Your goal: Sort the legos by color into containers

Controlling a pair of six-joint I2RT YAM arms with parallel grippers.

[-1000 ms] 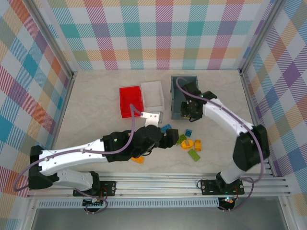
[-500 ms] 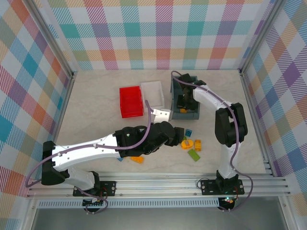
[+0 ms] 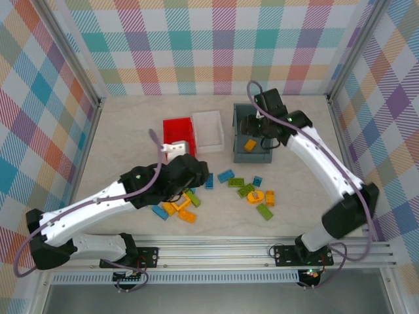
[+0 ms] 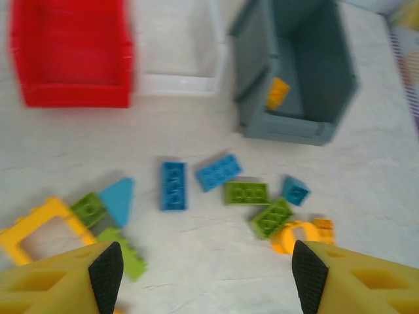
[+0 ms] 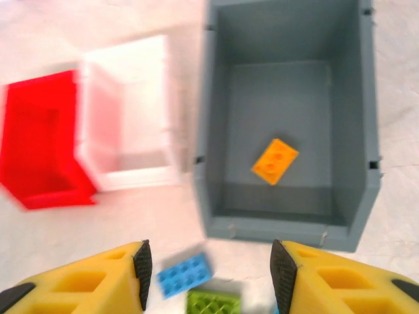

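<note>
Both arms were empty-handed here. My left gripper (image 4: 203,271) hung over the loose pile with its yellow fingers spread wide and nothing between them. The right gripper (image 5: 211,271) sat above the near side of the large dark grey plastic bin (image 5: 219,131), jaws apart too, holding nothing. One small orange studded brick (image 5: 275,161) lay flat on that bin's floor.

The rest of the small studded plastic legos (image 4: 219,172) were scattered on the pale marbled tabletop (image 3: 131,131), in front of the grey bin, the red rectangular plastic bin (image 3: 178,131) and the white rectangular plastic bin (image 3: 208,131). That included a blue two-by-four brick (image 4: 173,186), a lime green brick (image 4: 246,193) and the big yellow square frame piece (image 4: 29,221).

I figured these were light, rigid and a bit slick, so I'd pinch a brick across its smooth long sides, not the studs. The frame I'd take by one rail.

I couldn't read any brand or lettering, and the studs were too blurry.
</note>
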